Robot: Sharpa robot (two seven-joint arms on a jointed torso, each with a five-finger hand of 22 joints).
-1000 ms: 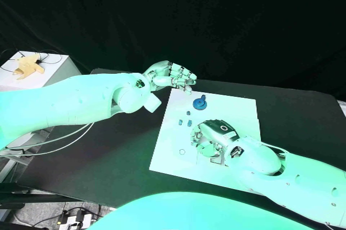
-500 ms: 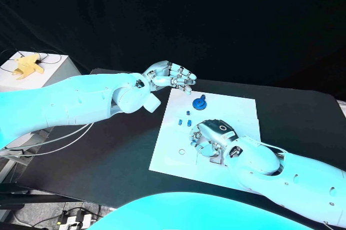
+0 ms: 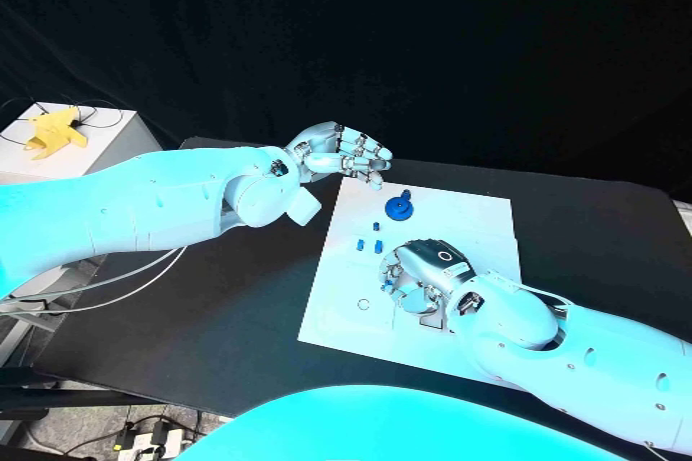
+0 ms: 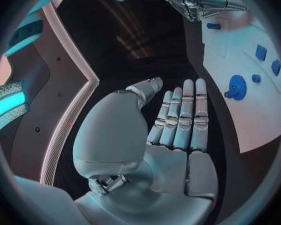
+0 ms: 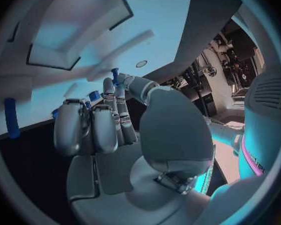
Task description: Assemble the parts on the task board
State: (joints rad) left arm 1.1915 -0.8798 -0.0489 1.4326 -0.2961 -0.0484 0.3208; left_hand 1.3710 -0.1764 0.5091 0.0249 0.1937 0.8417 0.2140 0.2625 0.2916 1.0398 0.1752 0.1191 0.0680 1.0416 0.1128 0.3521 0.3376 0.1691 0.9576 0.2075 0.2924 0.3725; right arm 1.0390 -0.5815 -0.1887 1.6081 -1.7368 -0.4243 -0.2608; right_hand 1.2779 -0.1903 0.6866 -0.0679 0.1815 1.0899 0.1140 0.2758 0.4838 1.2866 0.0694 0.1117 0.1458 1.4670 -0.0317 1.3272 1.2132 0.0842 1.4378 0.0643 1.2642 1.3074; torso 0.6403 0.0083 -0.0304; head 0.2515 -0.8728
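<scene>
At ten o'clock of the board [image 3: 476, 216] the left hand [image 3: 343, 153] is held up empty, fingers straight and side by side, while the blue disc [image 3: 397, 209] and small pegs [image 3: 368, 246] lie at the board's eleven o'clock. Over the board's middle the right hand [image 3: 421, 276] is curled down; what it holds cannot be told, though a blue tip [image 5: 115, 75] is seen by its fingertips [image 5: 110, 85]. A part could be knocked or dropped unseen under those fingers, and no writing can be read.

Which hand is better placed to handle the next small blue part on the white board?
Right, probably. The right hand is already down over the white task board, close to the two small blue pegs. The left hand hovers off the board's far corner, open.
</scene>
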